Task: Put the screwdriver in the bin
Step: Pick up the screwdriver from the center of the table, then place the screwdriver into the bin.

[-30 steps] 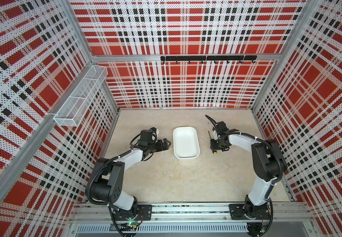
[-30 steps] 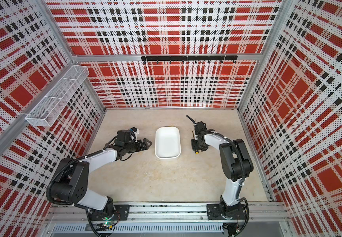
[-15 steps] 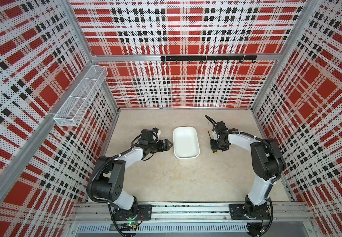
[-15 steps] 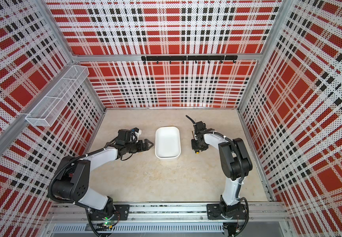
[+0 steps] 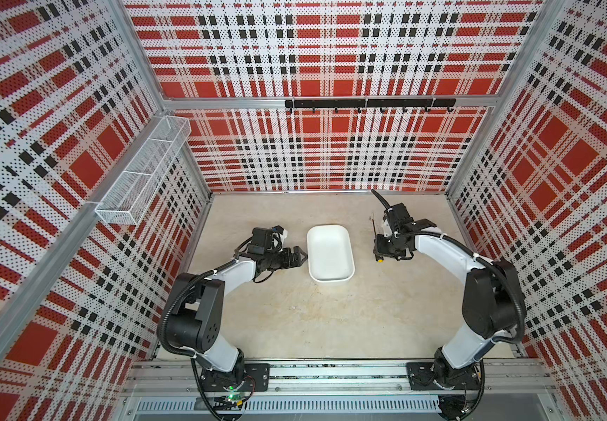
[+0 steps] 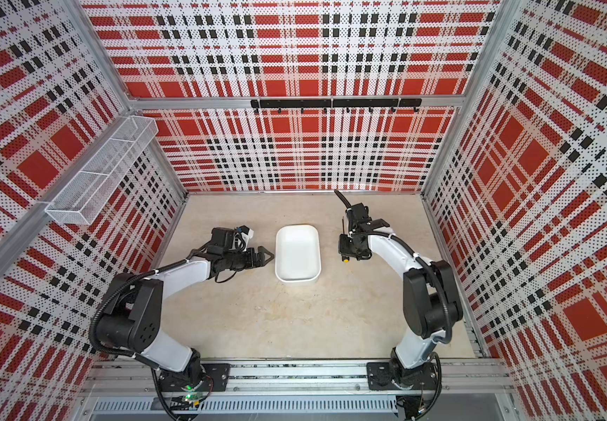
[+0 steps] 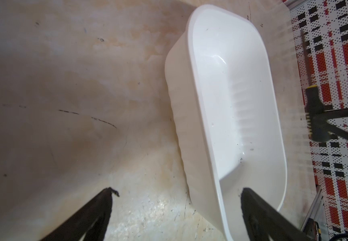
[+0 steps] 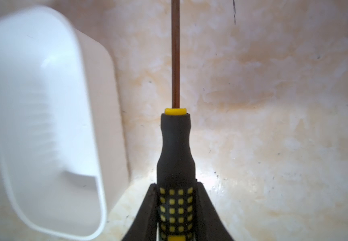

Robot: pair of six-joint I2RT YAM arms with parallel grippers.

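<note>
Top views first: the right pincer (image 5: 382, 248) is clamped on the screwdriver (image 5: 372, 228), which sits on the right arm's side of the bin (image 5: 330, 253), near it but apart. The thin shaft pokes toward the back wall (image 5: 331, 153), and the yellow butt end sticks out on the near side. The left pincer (image 5: 301, 256) is parked just beside the bin's opposite long wall.

Left wrist view: the left pincer (image 7: 177, 198) is spread wide with nothing in it, right up against the bin (image 7: 231, 83). I can't tell if it's touching the rim. The bin is empty.

Right wrist view: the jaws are closed on the chequered black-and-yellow part of the handle, so the screwdriver (image 8: 176, 150) runs straight ahead, parallel to the bin (image 8: 43, 104). I can't tell whether it's clear of the bench (image 8: 273, 104).

My worries from here:
- The grip is far back on a round handle, so the long shaft could swing down in the jaws as I lift.
- A low carry could snag the tip on the rim and shove that light bin.
- The bin could also slide into the left pincer, since there's not much room there.
- If I let go too early, the screwdriver lands on the bench or bridges the rim.
</note>
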